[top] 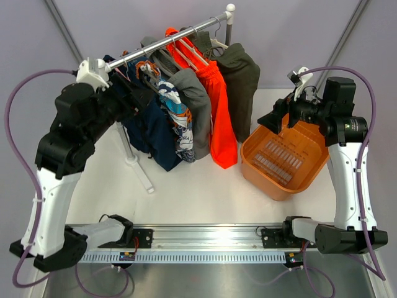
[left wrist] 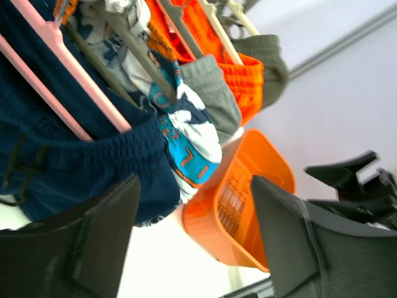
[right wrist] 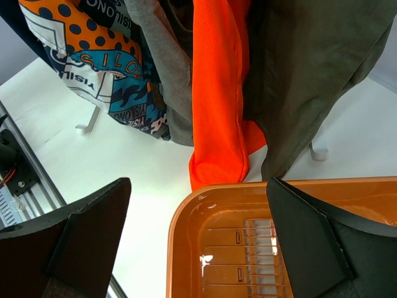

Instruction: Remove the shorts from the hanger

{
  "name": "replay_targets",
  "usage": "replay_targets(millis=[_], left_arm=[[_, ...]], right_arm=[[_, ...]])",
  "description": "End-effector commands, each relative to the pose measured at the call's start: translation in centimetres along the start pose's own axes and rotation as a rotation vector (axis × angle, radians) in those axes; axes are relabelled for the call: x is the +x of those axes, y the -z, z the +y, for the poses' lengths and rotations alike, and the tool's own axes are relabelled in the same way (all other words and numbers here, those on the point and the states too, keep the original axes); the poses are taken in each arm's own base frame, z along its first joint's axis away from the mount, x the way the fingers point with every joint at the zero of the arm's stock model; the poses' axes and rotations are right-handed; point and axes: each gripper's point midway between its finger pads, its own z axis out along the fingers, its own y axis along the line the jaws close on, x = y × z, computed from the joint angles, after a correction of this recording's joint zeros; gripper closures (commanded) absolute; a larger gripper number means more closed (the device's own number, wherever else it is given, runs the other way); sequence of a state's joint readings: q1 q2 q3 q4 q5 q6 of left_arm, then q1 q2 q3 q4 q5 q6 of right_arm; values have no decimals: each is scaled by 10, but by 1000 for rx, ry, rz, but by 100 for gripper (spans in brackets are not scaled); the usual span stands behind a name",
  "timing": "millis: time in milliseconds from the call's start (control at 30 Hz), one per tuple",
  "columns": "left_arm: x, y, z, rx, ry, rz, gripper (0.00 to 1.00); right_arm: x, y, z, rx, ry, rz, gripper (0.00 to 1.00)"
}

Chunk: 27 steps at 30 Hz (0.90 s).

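Nothing removed yet: the shorts [left wrist: 80, 167] hang on the hanger [left wrist: 68, 87], just above my left gripper's [left wrist: 195, 186] parted, empty fingers [left wrist: 87, 242]; right gripper [right wrist: 198, 183] wide, empty.

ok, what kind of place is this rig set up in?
Probably a robotics lab bench, not a real closet: a white table with an aluminium rail, a small tabletop clothes rack, an orange basket, and plain grey walls.

Walls [top: 298, 37]: plain pale lilac-grey, grey struts [top: 64, 28] slanting at 11 and 1 o'clock | Table [top: 205, 198]: matt white | Clothes rack [top: 197, 27]: chrome bar at 12 o'clock, white foot | Aluminium track [top: 205, 234]: 6 o'clock edge, faint glare | Light: even, diffuse
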<state>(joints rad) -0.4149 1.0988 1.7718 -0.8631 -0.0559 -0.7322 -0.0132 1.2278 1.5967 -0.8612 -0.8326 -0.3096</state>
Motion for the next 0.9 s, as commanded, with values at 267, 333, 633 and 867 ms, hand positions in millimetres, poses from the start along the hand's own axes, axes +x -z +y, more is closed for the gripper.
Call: replay_targets(millis=[267,333,633,867], left_arm=[[-59,-38,18,-337,-131,-202,39],[-57,-39,25,-372,-150,-195,40],[-37,-53,59,-482,-172,-140,49],[-38,-78,78,-525,-170,-140,48]], right_arm=[[-11,2,16,-50,17,-73,0],[-11,1,16,-58,13,-75,1],[-9,-6,12,-68,-5,-83,0],[-10,-11,8,-80,-7,-84,1]])
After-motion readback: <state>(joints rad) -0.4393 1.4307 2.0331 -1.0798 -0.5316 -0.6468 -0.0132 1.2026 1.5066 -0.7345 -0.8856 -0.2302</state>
